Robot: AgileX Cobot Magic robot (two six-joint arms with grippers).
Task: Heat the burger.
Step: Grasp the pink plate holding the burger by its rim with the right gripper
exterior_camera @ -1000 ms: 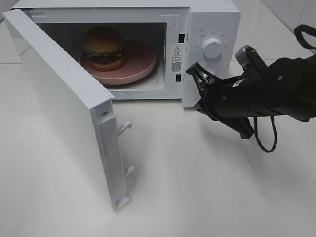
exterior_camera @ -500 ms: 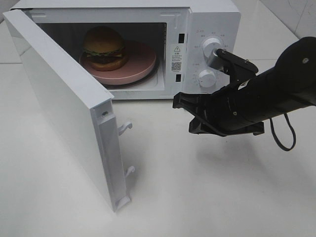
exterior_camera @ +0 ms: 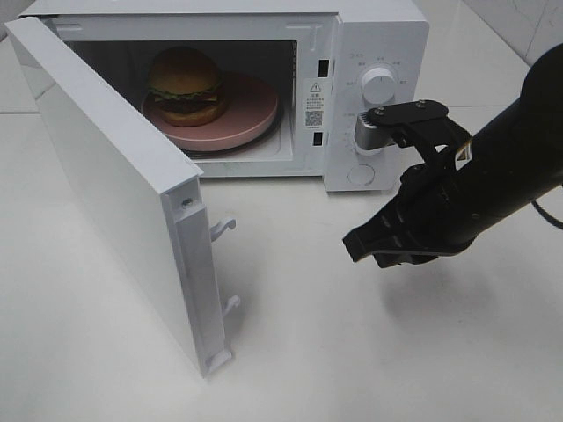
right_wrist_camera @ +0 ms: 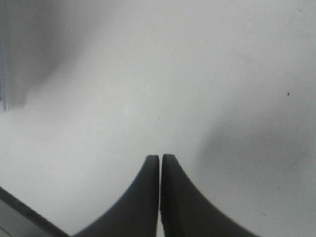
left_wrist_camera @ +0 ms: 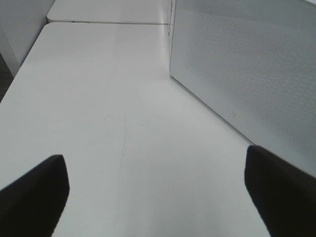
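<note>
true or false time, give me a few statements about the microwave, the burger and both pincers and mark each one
1. The burger sits on the pink plate inside the microwave. True.
2. The microwave is closed. False: its door stands wide open.
3. The right pincer is shut and empty. True.
4. The other arm grips the door. False: the left pincer is open, holding nothing.
5. The right pincer is turning a dial. False: it hangs over the table, clear of the upper knob.
</note>
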